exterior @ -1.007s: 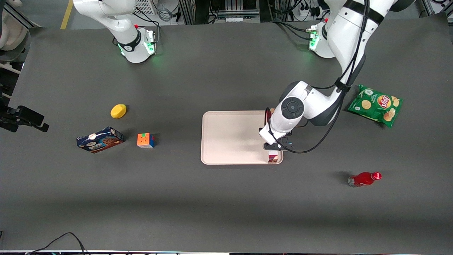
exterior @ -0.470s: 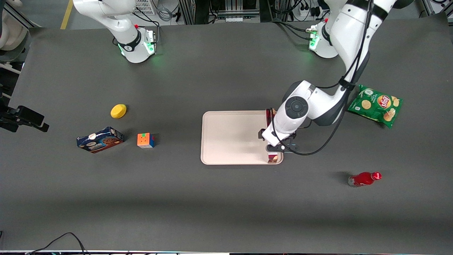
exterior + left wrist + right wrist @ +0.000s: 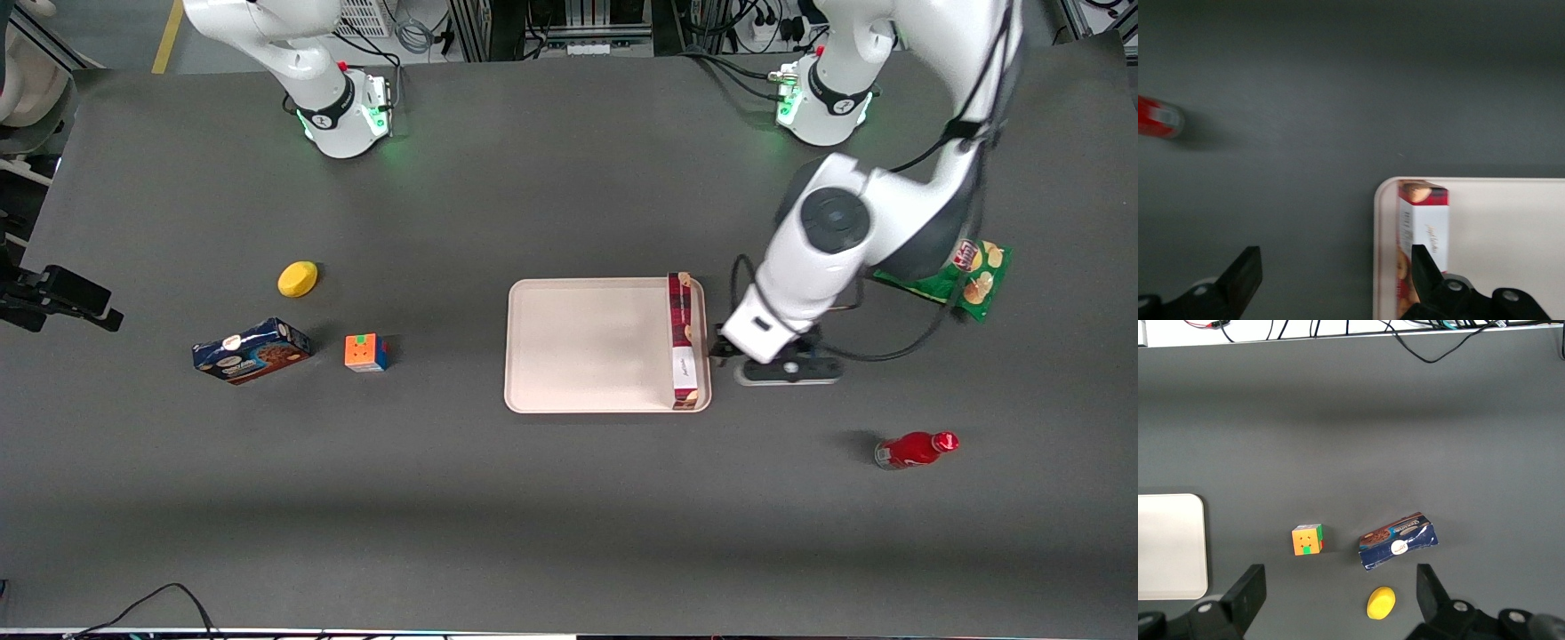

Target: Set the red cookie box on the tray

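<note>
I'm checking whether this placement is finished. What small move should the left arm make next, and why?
Probably just keep lifting clear toward its own base. The long dark red plaid cookie box already lies inside the large pale beige tray, along its rim nearest the working arm. The left gripper is open, holds nothing, and hangs beside the tray above bare table, so nothing seems left to adjust.

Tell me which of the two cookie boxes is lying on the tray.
The red cookie box, on the tray along its edge toward the working arm. The open gripper hangs beside it, over the table. The blue cookie box lies on the table.
</note>
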